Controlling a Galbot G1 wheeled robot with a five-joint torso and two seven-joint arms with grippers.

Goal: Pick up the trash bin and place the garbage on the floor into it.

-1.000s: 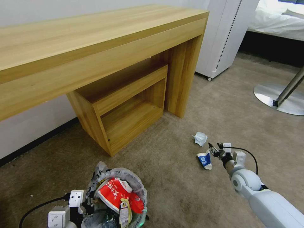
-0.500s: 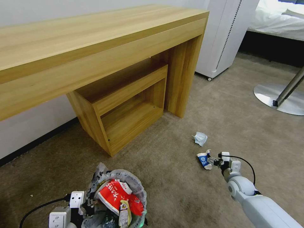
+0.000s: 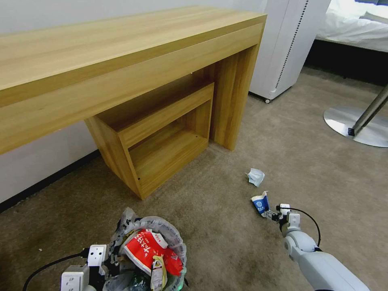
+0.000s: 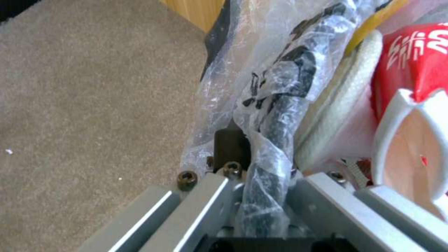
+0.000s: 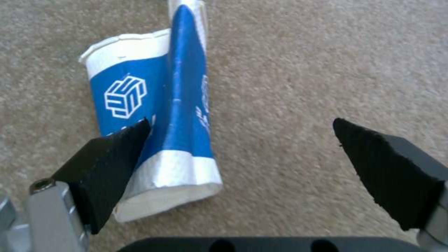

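Observation:
The trash bin [image 3: 151,254], lined with a crinkled clear bag and full of red wrappers, hangs at the lower left of the head view. My left gripper [image 3: 111,258] is shut on its rim. The left wrist view shows the left gripper [image 4: 261,175] pinching the dark rim [image 4: 285,105] through the plastic. On the beige floor [image 3: 226,226] lies a flattened blue-white carton [image 3: 260,203], with crumpled white paper [image 3: 255,176] a little farther off. My right gripper [image 3: 271,215] is low at the carton's near end. In the right wrist view the right gripper [image 5: 240,122] is open, one finger [image 5: 112,164] over the carton's [image 5: 154,105] edge.
A wooden desk [image 3: 121,52] with a low shelf unit [image 3: 161,133] stands ahead on the left. A white wheeled cabinet [image 3: 287,44] and a bed [image 3: 355,24] are at the back right. A round metal stand base [image 3: 355,125] sits on the right.
My right gripper has come down and nearer, from just beyond the carton's side to its near end, close to the floor. The bin and left gripper have hardly moved.

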